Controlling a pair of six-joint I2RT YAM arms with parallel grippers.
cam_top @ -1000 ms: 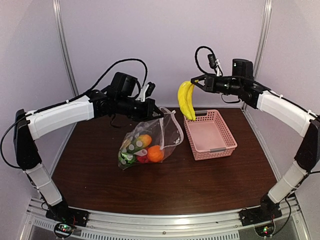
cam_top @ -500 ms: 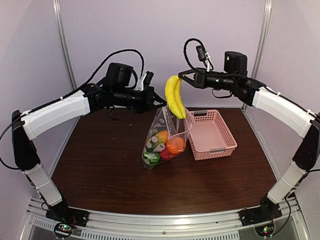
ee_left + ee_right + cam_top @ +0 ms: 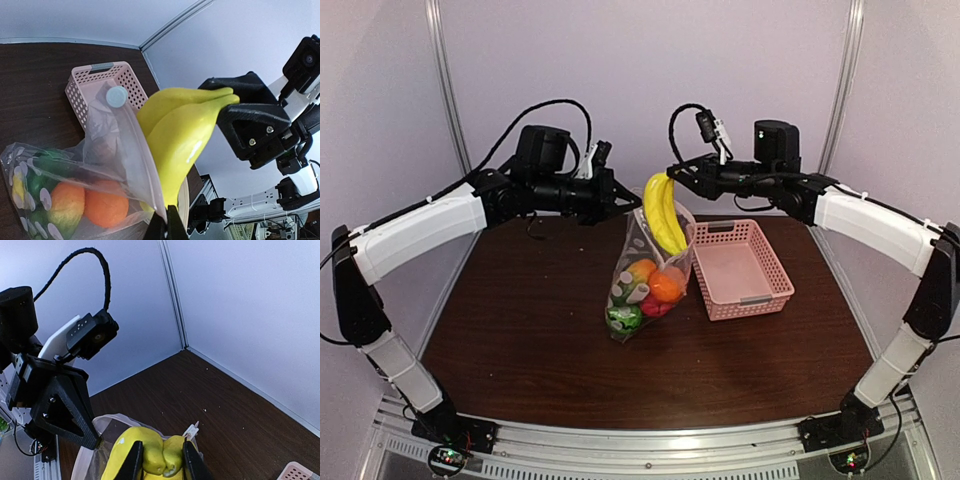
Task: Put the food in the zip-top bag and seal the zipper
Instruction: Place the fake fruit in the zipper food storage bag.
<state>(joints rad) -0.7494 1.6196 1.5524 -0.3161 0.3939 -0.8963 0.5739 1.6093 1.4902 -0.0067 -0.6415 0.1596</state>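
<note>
Arms reach toward each other from left and right, forearms roughly level above the dark wood-grain table (image 3: 520,340). Left gripper (image 3: 623,201) is pinched shut on the rim of the clear, crinkly zip-top bag (image 3: 642,262), which hangs with round toy fruits (image 3: 665,287) bunched at its bottom. Right gripper (image 3: 673,176) is clamped on the stem of the smooth, curved yellow banana bunch (image 3: 665,215), whose lower end is at the bag's mouth, just left of the pink latticed basket (image 3: 745,290).

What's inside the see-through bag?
An orange, red fruit, green pepper and orange-green piece; the banana bunch hangs at the bag mouth. Anything behind them is hidden.
</note>
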